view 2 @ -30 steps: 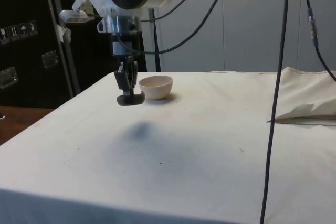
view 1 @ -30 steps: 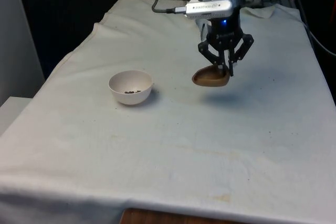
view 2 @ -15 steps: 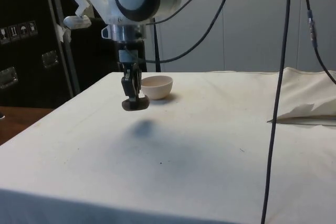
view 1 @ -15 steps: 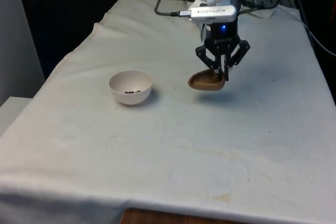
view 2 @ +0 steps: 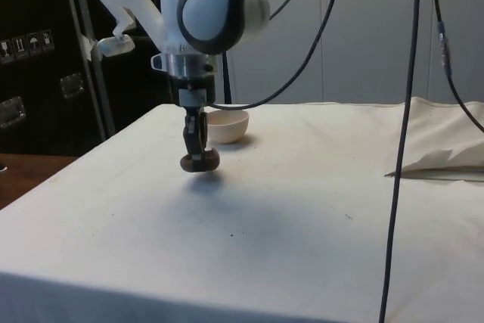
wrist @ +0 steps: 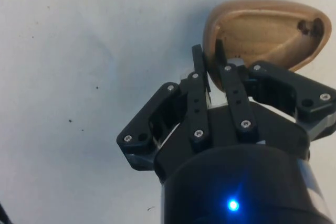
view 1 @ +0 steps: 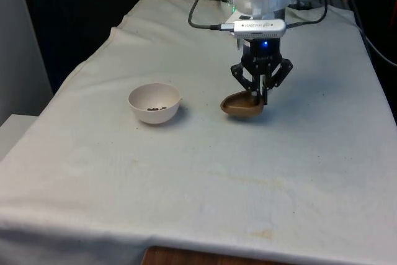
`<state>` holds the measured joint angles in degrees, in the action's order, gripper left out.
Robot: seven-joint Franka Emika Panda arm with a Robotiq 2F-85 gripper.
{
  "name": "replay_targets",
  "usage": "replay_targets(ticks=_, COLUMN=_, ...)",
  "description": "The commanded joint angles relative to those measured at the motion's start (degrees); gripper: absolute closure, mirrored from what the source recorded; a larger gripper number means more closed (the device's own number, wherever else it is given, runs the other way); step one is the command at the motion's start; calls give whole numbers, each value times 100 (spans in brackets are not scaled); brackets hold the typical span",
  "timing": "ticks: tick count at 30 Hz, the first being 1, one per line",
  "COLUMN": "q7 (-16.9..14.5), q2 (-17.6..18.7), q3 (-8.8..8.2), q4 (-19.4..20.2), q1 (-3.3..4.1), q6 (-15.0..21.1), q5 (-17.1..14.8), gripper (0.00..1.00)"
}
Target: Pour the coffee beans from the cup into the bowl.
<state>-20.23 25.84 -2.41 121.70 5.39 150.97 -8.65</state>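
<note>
A brown wooden cup [view 1: 240, 106] hangs just above the cloth, held by its rim in my gripper [view 1: 257, 97], which is shut on it. From the side, the cup [view 2: 200, 162] sits low under the gripper [view 2: 196, 153]. Seen from the wrist, the cup [wrist: 262, 32] looks nearly empty, with a dark bit or two left at one end, and the fingers [wrist: 198, 72] pinch its near rim. The white bowl [view 1: 154, 103] with a few dark coffee beans [view 1: 156, 108] stands on the cloth to the front view's left of the cup. The bowl [view 2: 226, 125] lies just beyond the gripper in the side view.
The white cloth [view 1: 205, 178] covers the table, with some faint stains toward the near edge. A folded wrinkle of cloth [view 2: 442, 160] lies at the side view's right. Black cables [view 2: 401, 134] hang down on that side.
The gripper has carried the cup downward and slightly away from the camera in the front view. The cup is now close to the cloth. The bowl has not moved.
</note>
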Motion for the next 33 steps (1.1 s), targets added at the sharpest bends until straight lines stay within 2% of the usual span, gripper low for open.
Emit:
replay_targets(ticks=1, q7=46, q2=6, q3=-34, q4=40, q1=40, q6=103, q5=57, gripper=100)
replay_targets(ticks=3, q7=46, q2=17, q3=-34, q4=63, q1=46, q6=155, q5=74, gripper=100)
replay_targets(ticks=4, q7=0, q2=17, q3=11, q4=40, q1=0, q6=80, q5=23, gripper=100)
replay_targets(ticks=5, q7=52, q2=23, q3=-29, q4=74, q1=46, q6=178, q5=80, gripper=100)
replay_targets(ticks=9, q7=57, q2=63, q3=-17, q4=120, q1=52, q6=286, q5=120, gripper=100)
replay_targets(ticks=11, q7=69, q2=80, q3=-11, q4=138, q1=46, q6=332, q5=149, gripper=91)
replay_targets(ticks=12, q7=11, q2=69, q3=34, q4=115, q1=0, q6=235, q5=92, gripper=87)
replay_targets(ticks=13, q7=69, q2=80, q3=-11, q4=143, q1=46, q6=338, q5=155, gripper=87)
replay_targets(ticks=16, q7=74, q2=86, q3=-6, q4=160, q1=46, q6=372, q5=160, gripper=71)
replay_targets(ticks=17, q7=74, q2=86, q3=-6, q4=172, q1=46, q6=390, q5=160, gripper=58)
replay_targets(ticks=19, q7=74, q2=92, q3=-6, q4=172, q1=52, q6=395, q5=166, gripper=48)
replay_targets(ticks=20, q7=11, q2=80, q3=40, q4=149, q1=0, q6=321, q5=109, gripper=42)
replay_targets(ticks=21, q7=74, q2=92, q3=-6, q4=172, q1=52, q6=401, q5=166, gripper=42)
replay_targets(ticks=24, q7=74, q2=97, q3=-6, q4=172, q1=52, q6=401, q5=166, gripper=27)
replay_targets(ticks=25, q7=74, q2=97, q3=-6, q4=172, q1=52, q6=401, q5=166, gripper=17)
replay_targets(ticks=28, q7=63, q2=29, q3=0, q4=172, q1=40, q6=344, q5=160, gripper=2)
replay_targets(ticks=30, q7=11, q2=63, q3=46, q4=143, q1=0, q6=332, q5=115, gripper=0)
replay_targets(ticks=31, q7=57, q2=-34, q3=6, q4=178, q1=34, q6=309, q5=155, gripper=0)
replay_targets(ticks=33, q7=57, q2=-103, q3=11, q4=183, q1=29, q6=269, q5=149, gripper=0)
